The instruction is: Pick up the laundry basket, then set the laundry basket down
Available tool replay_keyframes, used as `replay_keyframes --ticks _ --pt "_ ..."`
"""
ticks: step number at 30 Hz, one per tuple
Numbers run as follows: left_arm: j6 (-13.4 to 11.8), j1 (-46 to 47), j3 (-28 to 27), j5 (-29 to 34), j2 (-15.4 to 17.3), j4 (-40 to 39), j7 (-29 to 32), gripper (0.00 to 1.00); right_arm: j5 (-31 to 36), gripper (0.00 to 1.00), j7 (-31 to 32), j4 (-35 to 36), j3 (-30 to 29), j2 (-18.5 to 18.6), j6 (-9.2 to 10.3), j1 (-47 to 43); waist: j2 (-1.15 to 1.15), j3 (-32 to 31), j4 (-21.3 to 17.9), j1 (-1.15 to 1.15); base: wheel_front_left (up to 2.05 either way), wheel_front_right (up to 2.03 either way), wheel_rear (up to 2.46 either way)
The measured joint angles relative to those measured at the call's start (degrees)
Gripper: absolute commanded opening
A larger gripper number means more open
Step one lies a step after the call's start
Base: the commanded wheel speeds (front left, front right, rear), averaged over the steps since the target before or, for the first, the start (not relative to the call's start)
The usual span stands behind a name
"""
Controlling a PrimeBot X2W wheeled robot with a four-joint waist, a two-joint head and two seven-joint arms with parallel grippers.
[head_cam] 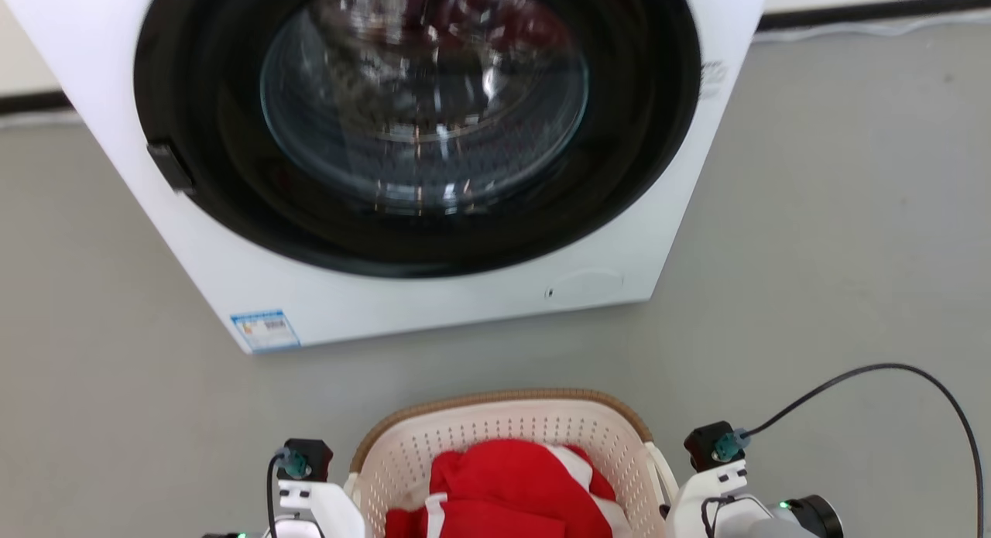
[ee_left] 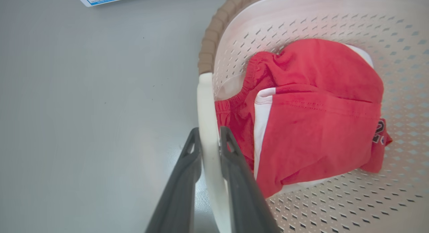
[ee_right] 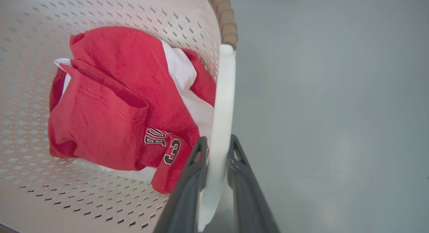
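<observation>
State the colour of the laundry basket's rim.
Brown, woven-look rim; best in the left wrist view.

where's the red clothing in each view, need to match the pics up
Head view: red clothing at bottom centre, inside the laundry basket.
Left wrist view: right of centre, right of the white handle that the left gripper clamps.
Right wrist view: left of centre, left of the other white handle, clamped by the right gripper.
Shared landmark: the basket's brown woven rim.
</observation>
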State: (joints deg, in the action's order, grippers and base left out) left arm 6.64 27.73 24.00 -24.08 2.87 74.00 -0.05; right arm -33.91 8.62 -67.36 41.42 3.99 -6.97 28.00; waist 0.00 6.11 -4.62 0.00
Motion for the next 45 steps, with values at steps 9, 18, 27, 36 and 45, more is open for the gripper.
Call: replay_keyframes --ticks 9,18,27,36,45 --pt "0.00 -0.65 3.33 -1.89 0.81 -0.71 2.18 0.00 -3.31 0.00 0.03 -0.25 2.86 0.02 0.00 -0.73 0.00 -5.21 -0.48 0.00 0.00 0.00 0.00" --pt "0.00 -0.65 5.76 -4.34 1.01 -0.73 3.66 0.00 -5.05 0.00 0.45 -1.29 5.09 -0.11 0.00 -0.25 0.00 -6.94 -0.12 0.00 0.00 0.00 0.00" --pt "-0.01 -0.65 7.02 -5.91 1.07 -0.65 4.08 0.00 -7.06 0.00 0.67 -1.87 6.68 -0.13 0.00 1.44 0.00 -7.59 0.17 0.00 0.00 0.00 0.00" --pt "-0.01 -0.65 8.59 -7.72 1.15 -0.52 4.53 0.00 -9.22 0.00 0.64 -2.16 8.26 -0.11 0.00 1.44 0.00 -8.21 0.12 0.00 0.00 0.00 0.00" --pt "-0.01 -0.65 10.09 -8.90 1.23 -0.32 5.58 0.00 -11.15 0.00 1.03 -2.31 9.70 -0.10 0.00 1.43 0.00 -8.58 -0.05 0.00 0.00 0.00 0.00"
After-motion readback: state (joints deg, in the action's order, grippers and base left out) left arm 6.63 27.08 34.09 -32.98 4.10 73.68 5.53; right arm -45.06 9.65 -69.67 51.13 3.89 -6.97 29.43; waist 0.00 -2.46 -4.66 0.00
